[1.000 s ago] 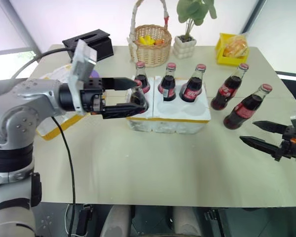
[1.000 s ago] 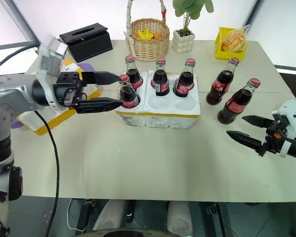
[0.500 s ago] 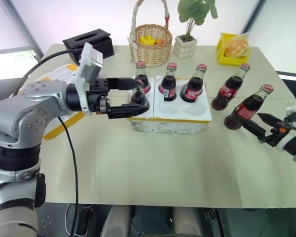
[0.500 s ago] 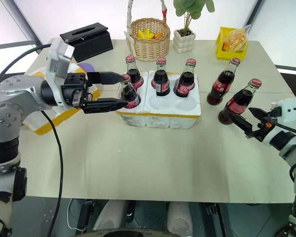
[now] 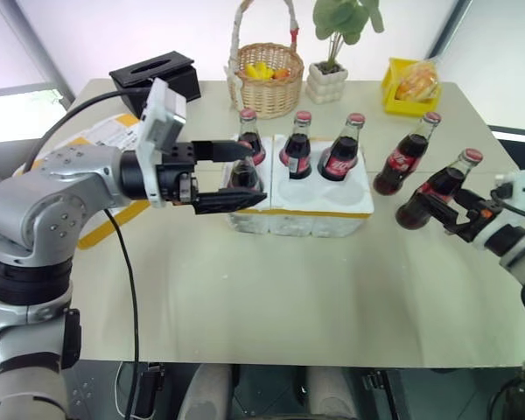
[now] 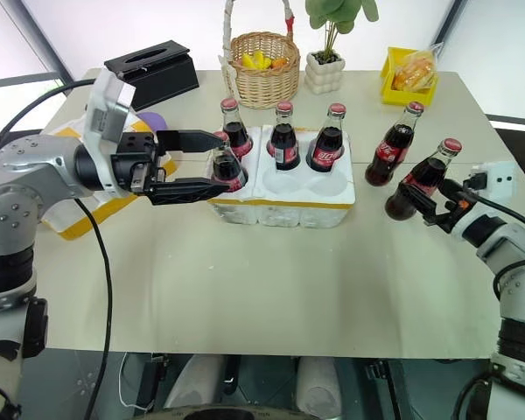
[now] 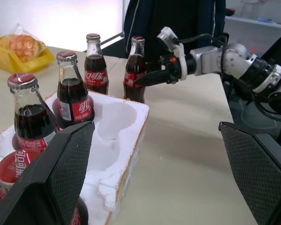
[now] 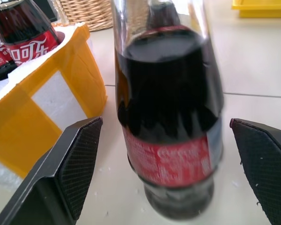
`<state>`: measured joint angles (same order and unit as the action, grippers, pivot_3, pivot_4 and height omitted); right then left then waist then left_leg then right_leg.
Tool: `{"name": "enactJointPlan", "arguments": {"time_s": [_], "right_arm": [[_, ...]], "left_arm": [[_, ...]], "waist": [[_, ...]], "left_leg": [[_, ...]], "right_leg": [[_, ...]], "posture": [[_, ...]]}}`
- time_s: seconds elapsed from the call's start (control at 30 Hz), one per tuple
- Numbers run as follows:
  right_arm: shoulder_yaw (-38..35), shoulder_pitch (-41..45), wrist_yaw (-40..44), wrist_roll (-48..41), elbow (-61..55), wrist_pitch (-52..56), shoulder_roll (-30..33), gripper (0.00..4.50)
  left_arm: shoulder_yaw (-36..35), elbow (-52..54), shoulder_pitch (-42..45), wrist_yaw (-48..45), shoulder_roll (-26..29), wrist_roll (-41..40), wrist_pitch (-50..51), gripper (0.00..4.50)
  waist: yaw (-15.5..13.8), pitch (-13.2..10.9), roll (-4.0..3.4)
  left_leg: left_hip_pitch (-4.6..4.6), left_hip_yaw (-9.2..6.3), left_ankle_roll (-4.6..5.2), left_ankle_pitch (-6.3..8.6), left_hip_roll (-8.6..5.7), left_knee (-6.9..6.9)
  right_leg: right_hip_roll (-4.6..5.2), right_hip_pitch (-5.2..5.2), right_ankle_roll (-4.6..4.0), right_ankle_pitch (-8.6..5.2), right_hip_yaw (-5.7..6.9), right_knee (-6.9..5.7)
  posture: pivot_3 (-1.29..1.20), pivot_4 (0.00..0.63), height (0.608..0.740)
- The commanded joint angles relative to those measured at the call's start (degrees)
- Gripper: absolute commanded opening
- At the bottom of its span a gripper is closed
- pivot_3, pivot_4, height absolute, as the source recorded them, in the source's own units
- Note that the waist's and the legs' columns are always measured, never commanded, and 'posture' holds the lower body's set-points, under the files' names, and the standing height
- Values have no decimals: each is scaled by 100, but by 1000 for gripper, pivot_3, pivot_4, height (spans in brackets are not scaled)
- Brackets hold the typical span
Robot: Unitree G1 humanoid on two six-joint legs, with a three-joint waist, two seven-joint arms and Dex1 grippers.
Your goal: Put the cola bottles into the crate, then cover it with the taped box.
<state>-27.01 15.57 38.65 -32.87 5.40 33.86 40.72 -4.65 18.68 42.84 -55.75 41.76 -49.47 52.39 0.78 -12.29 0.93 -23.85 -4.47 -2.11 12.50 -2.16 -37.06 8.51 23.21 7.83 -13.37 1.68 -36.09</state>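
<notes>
Two cola bottles (image 5: 437, 190) stand outside the crate (image 5: 301, 206); your open right pincer (image 5: 444, 210) straddles the nearer upright one. Left pincer (image 5: 236, 175) gapes too.

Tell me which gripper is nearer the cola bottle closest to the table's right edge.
Right. The right gripper has its open fingers either side of that cola bottle. The left gripper is far across the table, open and empty by the crate's left end.

Bright, even daylight; right wrist view's bottle (image 8: 168, 112) blurred.
</notes>
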Motion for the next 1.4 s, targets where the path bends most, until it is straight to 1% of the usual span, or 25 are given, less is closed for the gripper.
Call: {"name": "enactJointPlan", "arguments": {"time_s": [0.03,0.1,0.17,0.27,0.47,0.6,0.67,0.7,0.8,0.9,1.03,1.1,1.3,1.4], "right_arm": [[75,233,-22,81,217,-244,-77,4500],[142,326,-11,128,347,-332,-127,4500],[153,397,-14,133,435,-392,-162,3947],[154,442,16,129,490,-434,-155,2844],[68,475,86,102,519,-454,-27,2840],[-42,581,270,12,393,-451,209,2840],[-84,720,438,-106,233,-330,426,2840],[-90,801,555,-189,130,-250,544,2840],[-25,1033,1252,-755,-506,195,981,2840],[14,1485,1580,-1387,-882,657,1161,2840],[278,2372,1315,-1753,-777,985,795,2840],[545,2622,1350,-1774,-761,1015,537,2840],[1479,2866,1535,-1240,-588,654,-157,2840],[1922,2964,1680,-793,-463,353,-271,2840]], "left_arm": [[-57,196,18,46,42,-103,8,4452],[-50,228,19,74,33,-111,17,4452],[-51,252,31,109,28,-126,32,4500],[-65,281,26,144,28,-146,47,4500],[-92,325,-30,213,29,-180,56,4500],[-133,315,-37,258,40,-256,91,4500],[-181,330,-52,248,83,-325,140,4500],[-200,341,-70,233,113,-359,159,4500],[-254,404,-217,184,233,-388,126,4500],[-302,413,-319,231,277,-402,62,4500],[-325,443,-393,320,245,-403,0,4500],[-314,457,-413,385,207,-385,-36,4500],[-286,489,-437,545,162,-339,-111,4500],[-319,557,-432,672,153,-398,-80,4500]], "waist": [[-3,0,0],[-3,0,0],[0,0,-1],[7,0,-1],[6,0,-1],[-1,-4,-6],[0,-10,-16],[7,-12,-20],[38,-24,-47],[45,-24,-47],[2,-24,-41],[2,-24,-41],[-6,-22,-38],[-6,-22,-38]], "left_leg": [[0,0,0,0,0,0],[-1,0,0,0,0,0],[-1,0,0,0,-1,0],[0,0,0,0,0,3],[0,0,0,0,1,2],[-1,0,0,0,0,2],[-4,1,0,0,-1,3],[-13,1,0,0,-2,3],[-23,5,1,-1,-1,4],[-24,1,4,1,9,13],[-24,-7,5,2,19,7],[-28,-6,4,2,18,-2],[-43,-8,4,2,16,-4],[-59,-8,4,1,14,-1]], "right_leg": [[0,0,0,0,0,0],[0,0,1,0,0,1],[1,0,1,0,0,1],[-2,2,3,1,0,0],[-2,2,2,1,-1,0],[-1,3,2,1,0,0],[0,5,3,1,-1,0],[1,14,4,1,-1,0],[1,29,5,3,-4,-1],[-13,37,6,1,-3,-6],[-28,31,4,1,0,-2],[-27,28,-4,5,-1,4],[-27,40,-6,9,-2,5],[-27,59,-4,10,-2,1]], "posture": [[0,150,740],[0,150,740],[0,150,740],[0,150,740],[0,150,740],[0,150,740],[0,150,740],[0,150,740],[0,150,740],[0,150,740],[0,150,740],[0,150,740],[0,150,740],[0,150,740]]}}
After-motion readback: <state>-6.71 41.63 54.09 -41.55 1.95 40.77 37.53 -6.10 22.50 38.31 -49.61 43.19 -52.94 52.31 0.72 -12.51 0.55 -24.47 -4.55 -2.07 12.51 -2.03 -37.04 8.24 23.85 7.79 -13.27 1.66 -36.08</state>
